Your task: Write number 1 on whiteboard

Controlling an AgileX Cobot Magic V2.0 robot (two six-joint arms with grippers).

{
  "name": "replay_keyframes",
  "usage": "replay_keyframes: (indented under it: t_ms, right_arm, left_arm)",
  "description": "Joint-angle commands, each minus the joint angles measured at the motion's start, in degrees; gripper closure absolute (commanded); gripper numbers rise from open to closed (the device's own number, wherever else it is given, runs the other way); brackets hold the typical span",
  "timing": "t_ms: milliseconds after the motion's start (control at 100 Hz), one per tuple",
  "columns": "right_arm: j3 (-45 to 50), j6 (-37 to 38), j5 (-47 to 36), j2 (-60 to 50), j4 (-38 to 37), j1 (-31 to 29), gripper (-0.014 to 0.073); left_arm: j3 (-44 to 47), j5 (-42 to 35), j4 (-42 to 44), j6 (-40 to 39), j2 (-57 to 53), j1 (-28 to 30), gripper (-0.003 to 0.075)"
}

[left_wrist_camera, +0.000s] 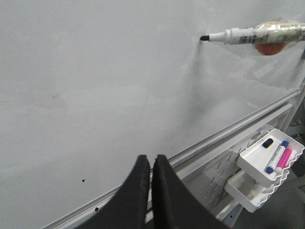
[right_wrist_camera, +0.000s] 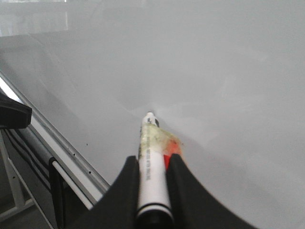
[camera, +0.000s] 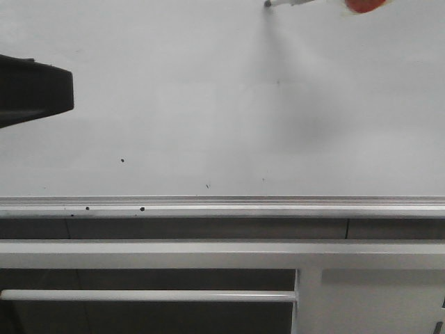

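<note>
whiteboard point(camera: 208, 104) fills most of front view, ribbed silver edge rail point(camera: 222, 203) along its lower side, white metal frame with a bar point(camera: 146, 295) below that. a few dark specks on board, around 7 o'clock of centre. no clear number 1 stroke visible in any view. marker point(camera: 288, 3) sits at 1 o'clock edge of front view, tip at or just off the board, contact unclear. nothing stands between marker and board.

right gripper point(right_wrist_camera: 151, 162) fingers clenched on marker barrel, tip pointing at board. left gripper point(left_wrist_camera: 151, 167) fingers pressed together, holding nothing, near edge rail.

only left wrist view shows white tray point(left_wrist_camera: 248, 160) hung below the rail with blue and pink markers point(left_wrist_camera: 282, 157). front view shows left gripper only as dark shape at 9 o'clock.
</note>
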Motion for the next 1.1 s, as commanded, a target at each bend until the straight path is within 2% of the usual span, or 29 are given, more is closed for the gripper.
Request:
replay_keyframes:
  t_ms: [0,240,640,810,970,1090]
  right_arm:
    - [-1.76,-0.12,-5.07,0.47,-0.82,-1.03,0.0654]
    - [-1.76,-0.12,-1.11,2.94,-0.39,-1.68,0.0654]
    - [-1.66,-0.12,-1.41,12.80,2.65,-1.56,0.0658]
    - [-1.90,-0.12,-3.26,13.27,3.45,-0.81,0.0658]
    - [-2.41,0.01,2.36,10.24,5.60,7.28,0.0658]
    - [-2.41,0.01,7.49,8.88,5.60,14.79,0.0658]
  left_arm:
    - [-1.45,-4.81,0.29,-0.16,-0.45,-0.40,0.0741]
    - [-1.45,-4.81,0.29,-0.16,-0.45,-0.40,0.0741]
    - [-1.45,-4.81,0.29,-0.16,-0.45,-0.40,0.0741]
    - [-1.45,-4.58,0.29,-0.16,-0.45,-0.40,0.0741]
    - [-1.45,-3.80,2.74,-0.16,-0.45,-0.40,0.0740]
    - [-1.45,-3.32,12.97,-0.16,-0.45,-0.40,0.0738]
